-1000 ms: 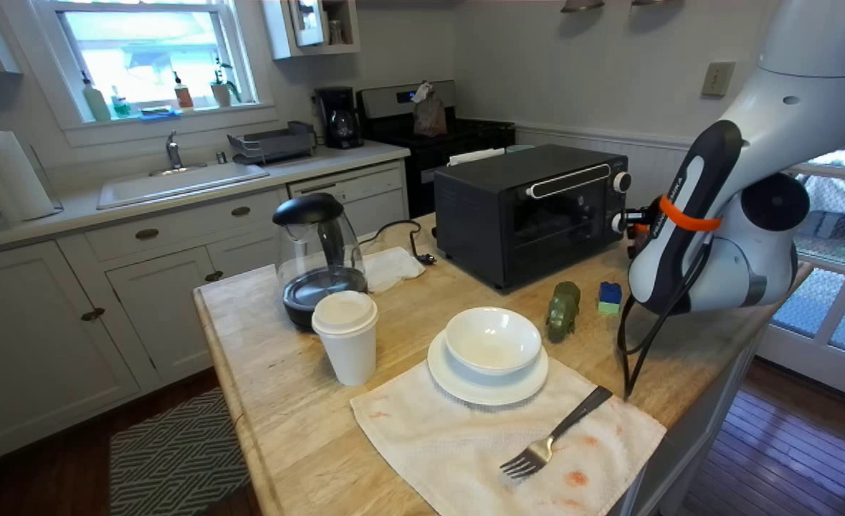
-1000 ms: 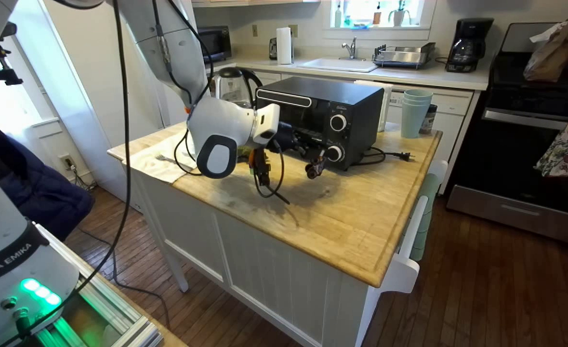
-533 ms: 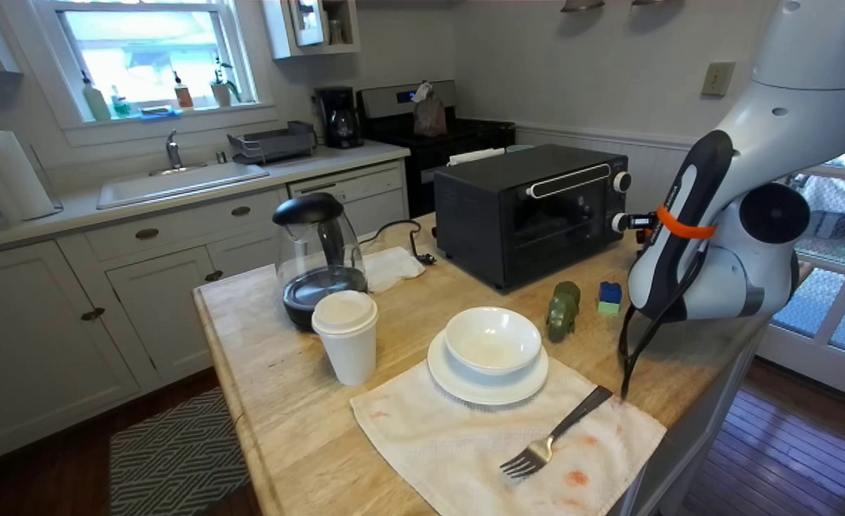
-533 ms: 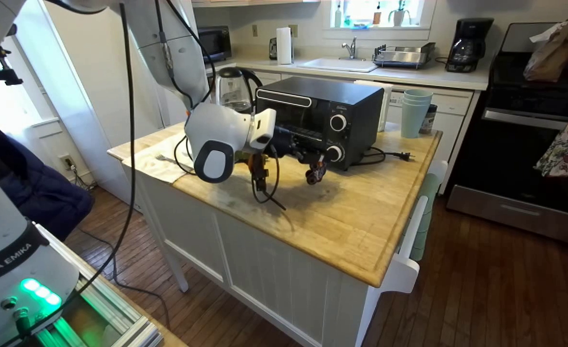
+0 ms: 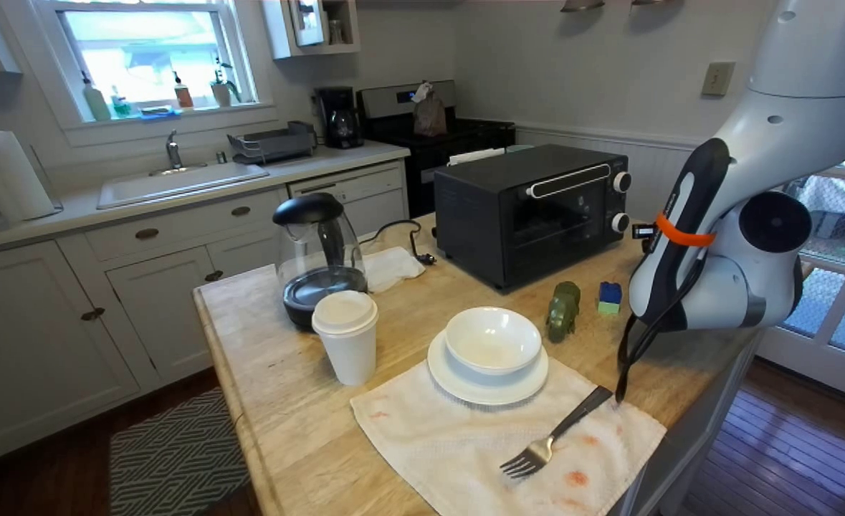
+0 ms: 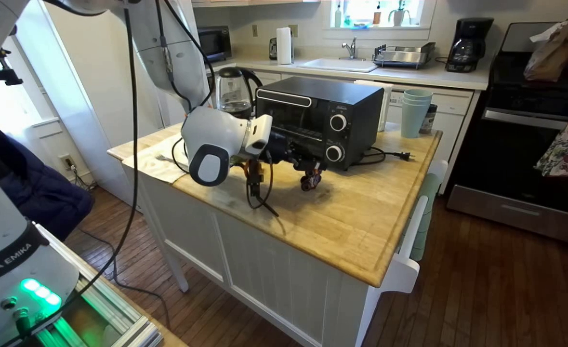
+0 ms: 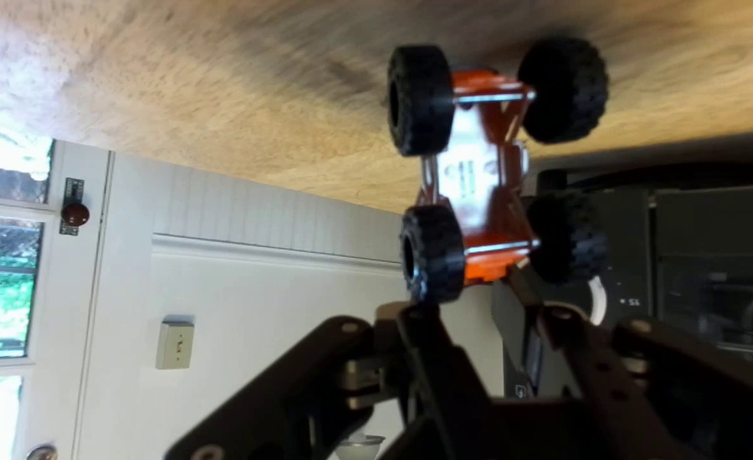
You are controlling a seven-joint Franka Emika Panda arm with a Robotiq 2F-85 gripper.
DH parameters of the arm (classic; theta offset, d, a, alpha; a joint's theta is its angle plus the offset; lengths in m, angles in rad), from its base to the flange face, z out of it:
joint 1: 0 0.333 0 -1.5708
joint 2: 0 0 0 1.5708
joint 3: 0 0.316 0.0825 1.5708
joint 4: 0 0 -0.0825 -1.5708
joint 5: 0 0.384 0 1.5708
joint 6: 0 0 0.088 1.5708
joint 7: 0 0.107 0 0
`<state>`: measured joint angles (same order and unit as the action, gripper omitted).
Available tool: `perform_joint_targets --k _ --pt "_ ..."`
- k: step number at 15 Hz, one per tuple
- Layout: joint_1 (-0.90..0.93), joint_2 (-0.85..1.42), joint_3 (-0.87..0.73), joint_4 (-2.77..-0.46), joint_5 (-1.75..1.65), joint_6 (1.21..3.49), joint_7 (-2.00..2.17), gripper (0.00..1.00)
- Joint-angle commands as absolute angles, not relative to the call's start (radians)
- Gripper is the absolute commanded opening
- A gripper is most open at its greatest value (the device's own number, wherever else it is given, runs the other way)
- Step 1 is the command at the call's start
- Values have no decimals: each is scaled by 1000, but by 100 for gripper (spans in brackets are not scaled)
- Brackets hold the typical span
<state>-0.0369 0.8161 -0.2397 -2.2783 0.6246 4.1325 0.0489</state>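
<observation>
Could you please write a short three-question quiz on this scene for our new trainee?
1. In the wrist view, what does the hand hold?
2. Fill in the blank: the white bowl sits on a ____.
3. True or false: the fork lies on the cloth.

Key:
1. An orange toy vehicle with black wheels.
2. White plate.
3. True.

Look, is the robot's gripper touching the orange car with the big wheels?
Touching. The wrist view shows it: the gripper is closed on the near end of the toy car, one fingertip against its orange body.
</observation>
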Motion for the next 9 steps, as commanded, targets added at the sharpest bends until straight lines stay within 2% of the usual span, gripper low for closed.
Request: perform_joint_targets --k 1,9 --pt "-46 831 -217 -2278 677 4153 29 7" --pt "-52 854 -219 -2269 675 4235 36 7"
